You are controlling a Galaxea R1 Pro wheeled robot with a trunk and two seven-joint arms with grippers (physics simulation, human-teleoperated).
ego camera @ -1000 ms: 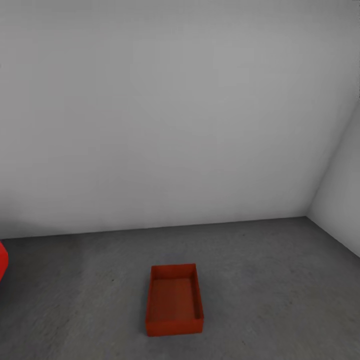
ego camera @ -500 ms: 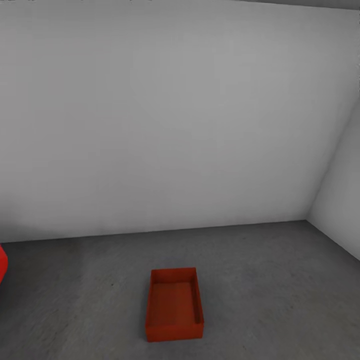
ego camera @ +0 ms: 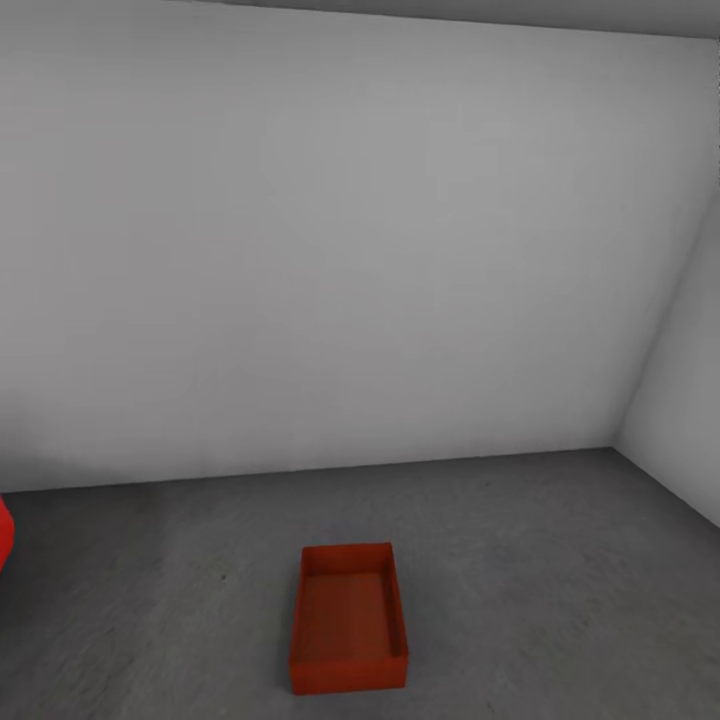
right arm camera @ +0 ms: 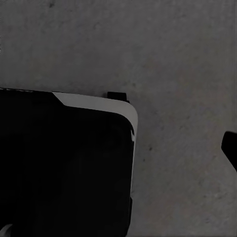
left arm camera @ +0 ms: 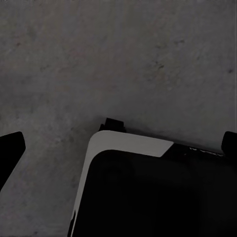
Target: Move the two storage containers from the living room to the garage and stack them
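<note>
One orange bin [ego camera: 348,618] sits on the garage floor [ego camera: 560,560] at six o'clock (gripper states cannot be told), so the second bin should be lowered squarely into it.

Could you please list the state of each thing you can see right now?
Storage container: upright on the floor, open-topped, empty, nothing stacked on it.
Red car: cut off by the picture's edge, state unclear.
Left gripper: fingers spread wide, holding nothing.
Right gripper: one fingertip visible, state unclear.

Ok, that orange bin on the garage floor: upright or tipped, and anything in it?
Upright and empty. The storage container sits flat on the dark grey floor, open top facing up, and its bare inner bottom and walls show nothing inside.
</note>
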